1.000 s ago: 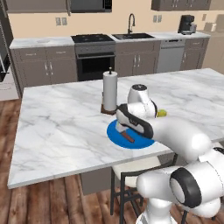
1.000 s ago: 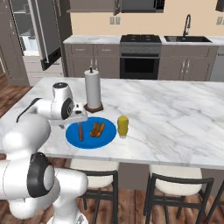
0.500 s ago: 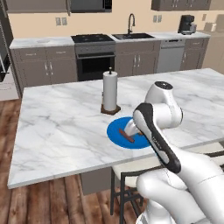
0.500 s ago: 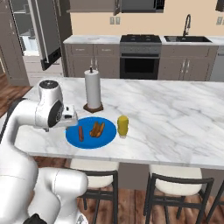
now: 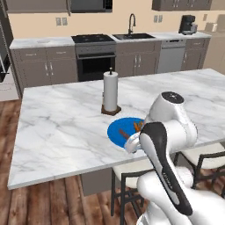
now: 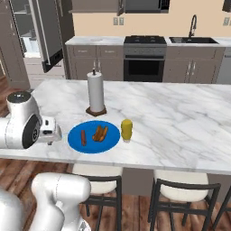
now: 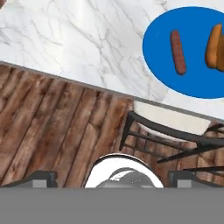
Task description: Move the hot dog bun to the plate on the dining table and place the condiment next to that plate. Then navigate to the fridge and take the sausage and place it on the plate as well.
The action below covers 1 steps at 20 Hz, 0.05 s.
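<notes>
Fingers spread wide and empty: the gripper (image 6: 53, 135) hangs off the near edge of the dining table (image 6: 180, 117), just left of the plate in the right base view, with nothing between its tips. In the hand view the two dark fingertips (image 7: 39, 178) stand far apart at the bottom, looking down past the table edge at the wood floor (image 7: 52, 127) and a stool (image 7: 170, 127) tucked under the table. Outward from there, the blue plate (image 6: 79, 144) lies near the table's front edge, and on it the sausage (image 6: 83, 137) rests beside the hot dog bun (image 6: 100, 133), the two apart and not touching. The yellow condiment (image 6: 127, 130) stands upright just beside the plate's right rim, and a paper towel roll (image 6: 95, 92) stands behind the plate. Judging from how things lie, every piece of the task looks to be in place already. If the sausage had to be picked up again, it would likely be light, slightly springy and smooth enough to roll; pinching it across its middle, jaws square to its length, seems safest. The bun looks soft and would crush under a hard squeeze, so a gentle hold across its width would suit. The condiment bottle is probably stiff but tippy, best held round its body.
</notes>
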{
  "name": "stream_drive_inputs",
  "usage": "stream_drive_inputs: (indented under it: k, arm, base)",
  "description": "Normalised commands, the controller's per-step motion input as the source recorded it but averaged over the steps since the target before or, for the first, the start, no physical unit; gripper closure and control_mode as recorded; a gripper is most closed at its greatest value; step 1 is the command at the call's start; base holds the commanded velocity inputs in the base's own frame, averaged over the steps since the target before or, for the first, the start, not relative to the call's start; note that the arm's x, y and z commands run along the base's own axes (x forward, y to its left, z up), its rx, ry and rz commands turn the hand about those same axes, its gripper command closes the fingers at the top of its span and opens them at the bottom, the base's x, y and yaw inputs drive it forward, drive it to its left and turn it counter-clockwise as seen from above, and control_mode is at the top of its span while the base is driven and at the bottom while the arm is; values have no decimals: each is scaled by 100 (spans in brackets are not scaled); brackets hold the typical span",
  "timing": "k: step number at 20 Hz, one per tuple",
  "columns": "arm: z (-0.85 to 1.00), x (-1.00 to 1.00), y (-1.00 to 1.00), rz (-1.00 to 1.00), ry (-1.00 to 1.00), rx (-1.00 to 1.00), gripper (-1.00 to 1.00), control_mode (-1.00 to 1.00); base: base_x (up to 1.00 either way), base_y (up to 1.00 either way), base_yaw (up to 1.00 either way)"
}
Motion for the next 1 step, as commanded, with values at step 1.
stream_drive_inputs:
  k: [1]
  arm:
    - [29,-55,42,0,0,-3,-100,-100]
  base:
    - [0,0,0]
